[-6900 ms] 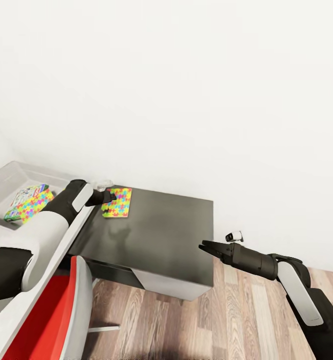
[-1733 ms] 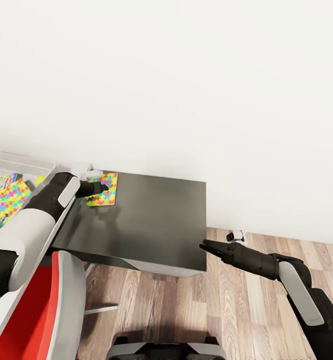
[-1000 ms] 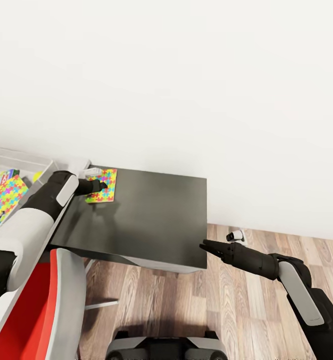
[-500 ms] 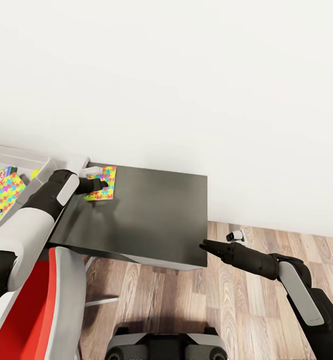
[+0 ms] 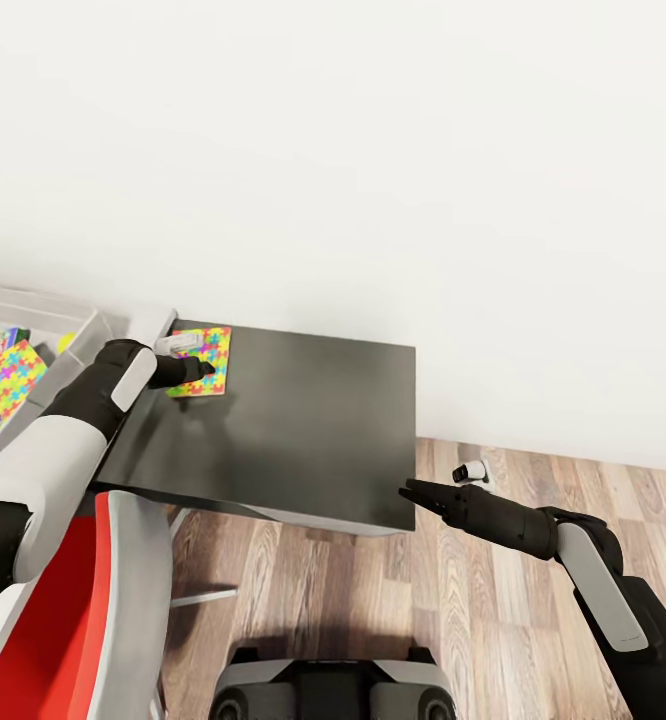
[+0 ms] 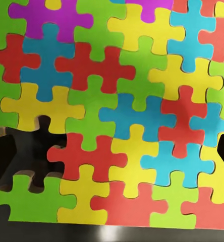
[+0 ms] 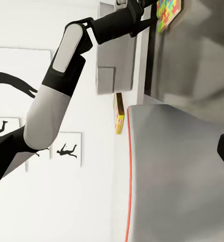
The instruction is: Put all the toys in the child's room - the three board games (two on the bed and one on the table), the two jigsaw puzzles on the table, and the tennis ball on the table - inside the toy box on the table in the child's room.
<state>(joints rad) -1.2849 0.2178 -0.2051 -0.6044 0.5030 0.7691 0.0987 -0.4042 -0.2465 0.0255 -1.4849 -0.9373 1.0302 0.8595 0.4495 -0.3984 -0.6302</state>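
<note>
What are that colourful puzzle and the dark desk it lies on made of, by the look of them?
The jigsaw puzzle looks like thin printed card or board: flat matte colours, and a pale brownish cut edge shows where a piece is missing. The desk top looks like dark grey laminate or painted board, smooth with a dull sheen. Both are simulator renders, so this is only a guess.

The low dark grey desk top [image 5: 303, 420] lies bare across the middle of the head view, open to reach from its near and right edges. At its upper left corner the flat multicoloured jigsaw sheet [image 5: 202, 360] lies under the left gripper [image 5: 205, 368]. The white wall [image 5: 373, 150] closes off the far side. At lower left the red-and-grey chair back [image 5: 103, 600] crowds the near edge. Wood-plank floor [image 5: 493, 600] at lower right is open around the right gripper [image 5: 409, 491].
</note>
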